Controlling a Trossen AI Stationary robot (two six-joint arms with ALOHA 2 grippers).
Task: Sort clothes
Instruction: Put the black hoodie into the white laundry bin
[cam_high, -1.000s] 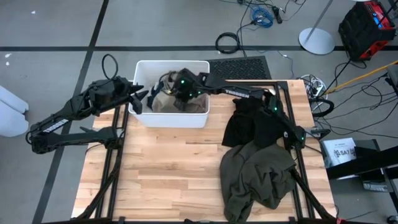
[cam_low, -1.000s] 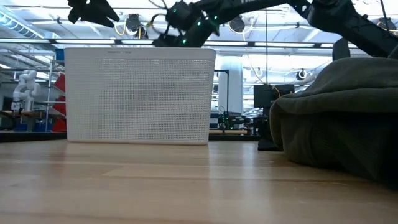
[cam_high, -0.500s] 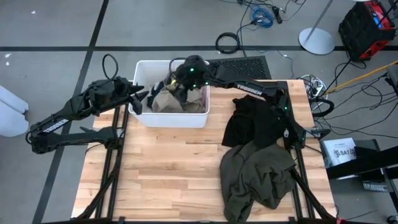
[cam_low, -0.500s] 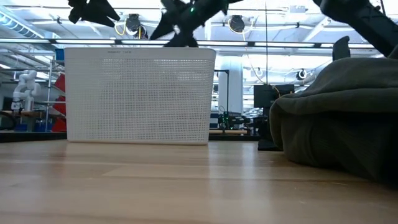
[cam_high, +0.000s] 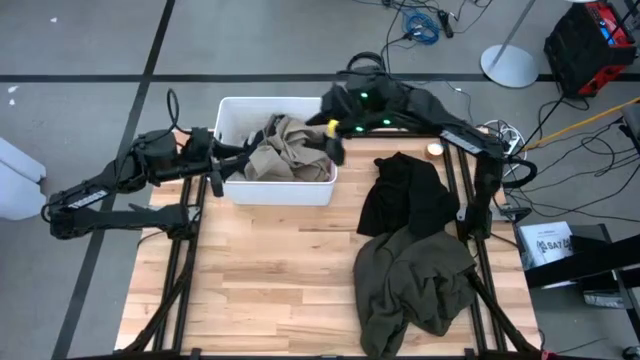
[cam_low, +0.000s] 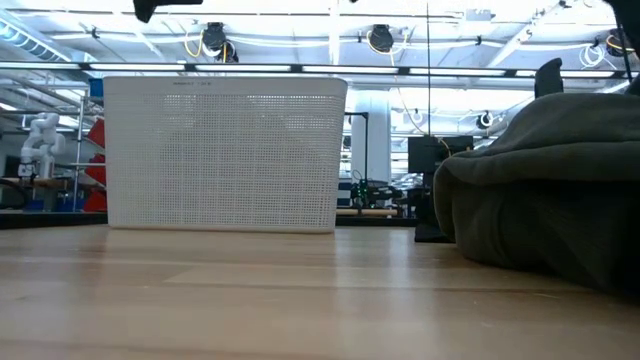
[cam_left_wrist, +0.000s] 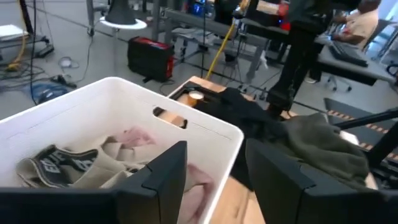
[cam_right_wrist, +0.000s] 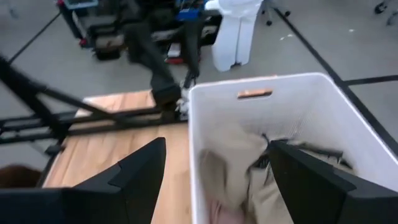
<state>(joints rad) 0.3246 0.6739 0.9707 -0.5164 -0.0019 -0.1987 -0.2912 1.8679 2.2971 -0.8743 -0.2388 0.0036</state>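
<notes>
The right hand (cam_high: 336, 150) has let go of the tan garment (cam_high: 285, 152) into the white bin (cam_high: 275, 190) and pulled back to its right rim, fingers apart and empty; that piece looks sorted. The left hand (cam_high: 217, 172), at the bin's left wall, is apart too. Right of the bin, the black garment (cam_high: 400, 195) and olive garment (cam_high: 415, 285) remain on the wooden surface (cam_high: 270, 270), with lab clutter behind.

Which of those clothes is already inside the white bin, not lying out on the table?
The tan khaki garment, crumpled inside the white bin over something pale pink. The black garment and the olive green one lie on the table.
</notes>
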